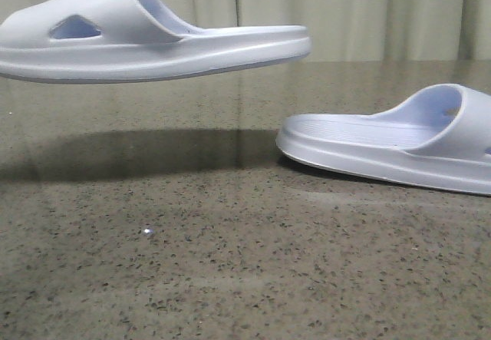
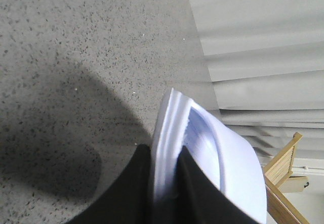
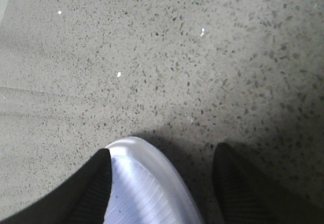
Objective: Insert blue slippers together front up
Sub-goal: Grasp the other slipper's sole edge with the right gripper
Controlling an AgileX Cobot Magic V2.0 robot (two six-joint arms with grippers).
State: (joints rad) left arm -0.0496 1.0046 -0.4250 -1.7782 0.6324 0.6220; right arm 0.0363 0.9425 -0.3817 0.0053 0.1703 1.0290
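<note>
Above the speckled bench (image 1: 230, 278), my left hand (image 2: 164, 183) pinches one blue slipper (image 1: 146, 37) aloft. The other slipper (image 1: 391, 144) lies flat between my right hand's (image 3: 162, 183) spread fingers (image 3: 96, 183), ungripped. Nesting remains undone.

Blue slippers (image 1: 153, 37) – very pale blue-white, ribbed footbed; table (image 1: 230, 278) – grey-brown, dark-speckled; curtain (image 1: 368, 10) – beige

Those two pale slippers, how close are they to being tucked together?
One slipper is already lifted off the table, pinched by the left gripper. The other slipper lies flat, with the right gripper open around its end. Nothing is joined yet; bringing them together is left.
</note>
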